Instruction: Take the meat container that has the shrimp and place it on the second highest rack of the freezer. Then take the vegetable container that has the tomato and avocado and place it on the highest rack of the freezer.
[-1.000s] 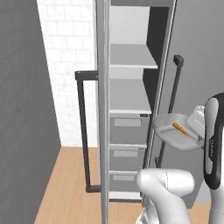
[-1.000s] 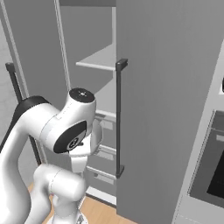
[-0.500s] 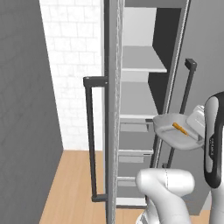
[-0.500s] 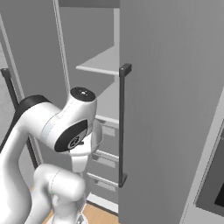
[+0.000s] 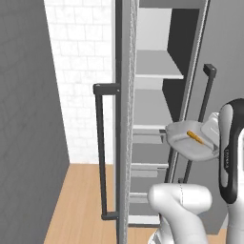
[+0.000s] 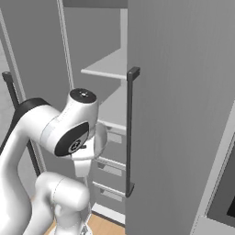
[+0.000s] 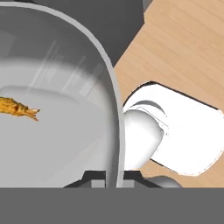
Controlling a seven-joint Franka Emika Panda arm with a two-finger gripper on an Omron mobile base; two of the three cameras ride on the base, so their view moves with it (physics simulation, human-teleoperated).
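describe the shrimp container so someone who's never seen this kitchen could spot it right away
Find the tall grey freezer standing open beside the white brick wall, its shelves and drawers showing. In front of them, by the white robot arm, the end effector grips a shallow pale grey container by its rim. Inside it lies a single small orange shrimp.

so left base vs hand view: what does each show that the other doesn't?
Left base view: the freezer with its door handles, the upper shelf and the one below it, drawers lower down, and a white brick wall behind. The container is to the right of the second shelf and a little below it.

Hand view: a close look into the container, its rim running down to the shut jaws at the bottom edge, wood floor beyond.

Both: the grey container with the shrimp lying in it.
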